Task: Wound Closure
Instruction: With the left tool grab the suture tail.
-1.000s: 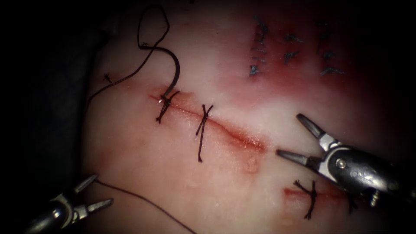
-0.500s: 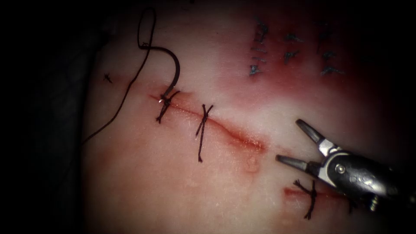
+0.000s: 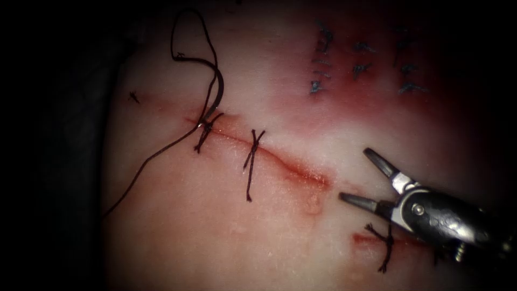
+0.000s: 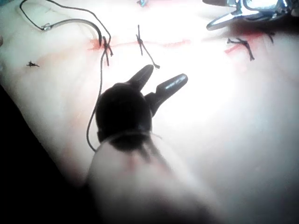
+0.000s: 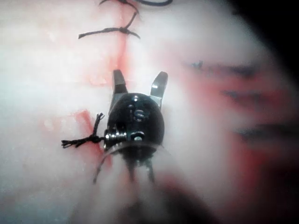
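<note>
Right pincer (image 3: 360, 178) stands with its jaws spread wide and empty in the endoscope view, at the right end of the cut (image 3: 280, 161) in the tissue (image 3: 188, 226). The needle (image 3: 215, 91) lies free near the cut's left end, its curve arching above the cut and its tip down at the leftmost stitch (image 3: 203, 132); whether the tip is in the tissue cannot be told. Thread (image 3: 156, 156) loops above the needle and trails down and left over the tissue.

From the left wrist view, the left pincer (image 4: 161, 79) is parted and holds nothing, near the thread (image 4: 100, 93); the needle (image 4: 74, 21) rests beyond it.

Seen in the right wrist view, the right pincer (image 5: 139, 80) gapes over the tissue (image 5: 46, 70), empty, a knotted stitch (image 5: 84, 139) just beside its body.
</note>
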`<state>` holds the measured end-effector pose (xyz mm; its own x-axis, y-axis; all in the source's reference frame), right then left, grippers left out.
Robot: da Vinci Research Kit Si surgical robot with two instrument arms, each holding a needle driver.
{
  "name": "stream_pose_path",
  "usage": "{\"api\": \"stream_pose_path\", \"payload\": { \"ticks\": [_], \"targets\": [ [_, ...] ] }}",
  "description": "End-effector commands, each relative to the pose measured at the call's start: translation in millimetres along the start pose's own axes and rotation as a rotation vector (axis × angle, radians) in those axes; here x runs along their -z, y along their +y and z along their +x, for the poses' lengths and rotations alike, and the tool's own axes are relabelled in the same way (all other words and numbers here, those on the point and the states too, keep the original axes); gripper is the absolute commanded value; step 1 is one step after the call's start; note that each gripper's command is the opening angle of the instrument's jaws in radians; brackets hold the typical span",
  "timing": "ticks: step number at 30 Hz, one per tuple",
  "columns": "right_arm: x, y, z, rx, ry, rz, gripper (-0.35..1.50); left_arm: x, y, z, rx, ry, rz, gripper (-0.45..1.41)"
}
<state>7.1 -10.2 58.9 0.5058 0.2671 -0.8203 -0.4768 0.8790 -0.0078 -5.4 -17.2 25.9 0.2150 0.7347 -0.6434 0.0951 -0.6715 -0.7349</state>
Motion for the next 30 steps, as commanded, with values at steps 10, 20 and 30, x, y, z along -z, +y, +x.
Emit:
{"api": "stream_pose_path", "payload": {
  "ticks": [10, 20, 30],
  "targets": [
    [-0.9, -0.1, 0.0, 0.000, -0.003, 0.001, 1.43, -9.7, -4.9, -0.4, -0.128, -0.101, 0.430, 0.70],
    [-1.0, -0.3, 0.5, -0.004, -0.006, 0.000, 1.43, -14.9, -13.7, -9.8, -0.219, -0.201, 0.637, 0.60],
    [-1.7, -0.8, 1.3, -0.003, -0.014, -0.012, 1.43, -13.4, -20.1, -16.6, -0.149, -0.185, 0.762, 0.58]
  ]
}}
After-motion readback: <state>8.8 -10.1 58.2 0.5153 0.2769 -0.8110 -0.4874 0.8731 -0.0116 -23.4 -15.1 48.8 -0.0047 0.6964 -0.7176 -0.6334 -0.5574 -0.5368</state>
